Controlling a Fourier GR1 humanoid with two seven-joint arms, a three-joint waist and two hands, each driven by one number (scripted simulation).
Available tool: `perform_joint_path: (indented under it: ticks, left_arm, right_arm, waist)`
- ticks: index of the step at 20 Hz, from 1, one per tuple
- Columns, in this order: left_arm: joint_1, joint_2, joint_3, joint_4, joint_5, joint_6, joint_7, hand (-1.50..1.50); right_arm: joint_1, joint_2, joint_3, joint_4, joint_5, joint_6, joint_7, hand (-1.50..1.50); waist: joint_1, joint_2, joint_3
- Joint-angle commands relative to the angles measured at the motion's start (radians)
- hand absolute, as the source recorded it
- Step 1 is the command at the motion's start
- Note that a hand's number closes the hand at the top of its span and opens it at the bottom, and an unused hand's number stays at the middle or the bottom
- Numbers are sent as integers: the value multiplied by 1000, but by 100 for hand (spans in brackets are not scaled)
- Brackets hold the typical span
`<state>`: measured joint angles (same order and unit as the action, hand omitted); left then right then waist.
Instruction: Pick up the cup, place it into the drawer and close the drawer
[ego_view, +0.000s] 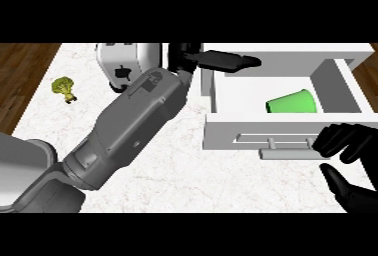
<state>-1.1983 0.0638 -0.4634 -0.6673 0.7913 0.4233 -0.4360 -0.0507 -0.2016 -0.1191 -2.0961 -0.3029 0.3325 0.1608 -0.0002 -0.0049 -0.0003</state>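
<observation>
We are seeing the green cup (291, 102) lying tilted inside the open white drawer (339, 87), at about 2 o'clock from the view's middle, so we are judging the closing to be the step in hand. Our left hand (221, 60) is reaching across to 12 o'clock, over the drawer's far left corner, its fingers lying straight and holding nothing. Our right hand (347, 145) is hovering at 4 o'clock, just beside the right end of the drawer handle (291, 151), fingers loosely bent, thumb spread, gripping nothing.

To close well, we are planning to set the right fingers flat on the drawer front near the handle and push straight toward 12 o'clock, lifting the left hand clear first. On the worktop (192, 175), the toaster (122, 57) and the broccoli (65, 88) are sitting well apart.
</observation>
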Motion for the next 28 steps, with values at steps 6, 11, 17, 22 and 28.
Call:
perform_joint_path:
  ticks: [6, 11, 17, 22, 28]
  left_arm:
    - [286, 193, 37, -324, 14, 22, 72, -150]
    - [484, 295, 45, -573, 17, 34, 138, -150]
    - [736, 400, 84, -776, 26, -43, 127, -150]
    - [816, 455, 123, -796, 45, -112, 108, -150]
    - [908, 494, 218, -813, 76, -213, 102, -150]
  right_arm:
    - [48, -93, 22, -49, 140, 74, 12, 150]
    - [61, -74, 54, 39, 263, 75, -58, 150]
    - [51, -69, 116, 84, 426, 43, -86, 150]
    - [-33, -159, 226, 156, 708, 33, -183, 150]
    - [-89, -116, 333, 403, 940, -102, -305, 150]
  waist:
    - [28, -7, 0]
    - [28, -3, 1]
    - [22, 0, 0]
    - [42, 2, 0]
    - [18, 6, 1]
